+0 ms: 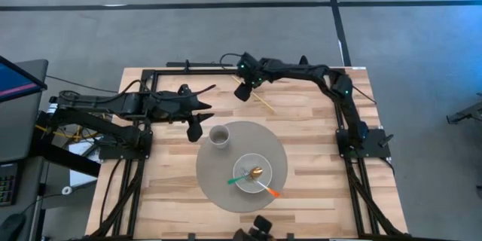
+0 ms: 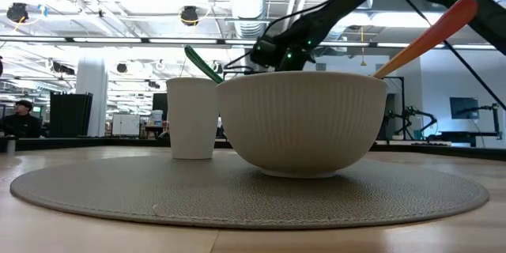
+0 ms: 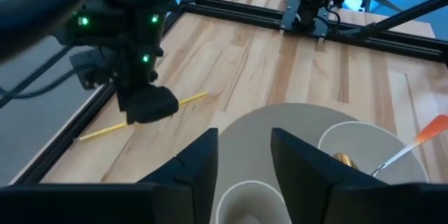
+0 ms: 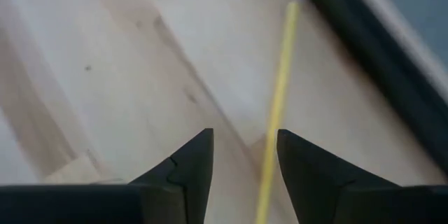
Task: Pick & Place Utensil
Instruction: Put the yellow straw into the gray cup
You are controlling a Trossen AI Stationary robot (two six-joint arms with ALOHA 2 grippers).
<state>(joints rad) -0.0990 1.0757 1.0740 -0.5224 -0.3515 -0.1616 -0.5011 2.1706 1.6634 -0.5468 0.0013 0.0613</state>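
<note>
A thin yellow utensil [image 1: 261,101] lies flat on the wood near the table's far edge. My right gripper [image 1: 242,92] hangs over its far end, fingers open. In the right wrist view, the yellow stick [image 4: 278,91] runs into the gap [image 4: 243,136] close to one finger, and I see no touch. The left wrist view shows the same utensil [image 3: 187,100] passing under that gripper [image 3: 145,103]. My left gripper [image 1: 194,129] is open beside a white cup [image 1: 219,136], with its fingers [image 3: 243,134] above the cup's rim [image 3: 248,197].
A round grey mat [image 1: 215,184] carries the white cup and a white bowl [image 1: 242,184]. The bowl holds a green-handled utensil [image 1: 239,179], an orange-handled one [image 1: 269,191] and a gold piece [image 1: 256,172]. A black frame rail [image 1: 196,66] runs along the far edge.
</note>
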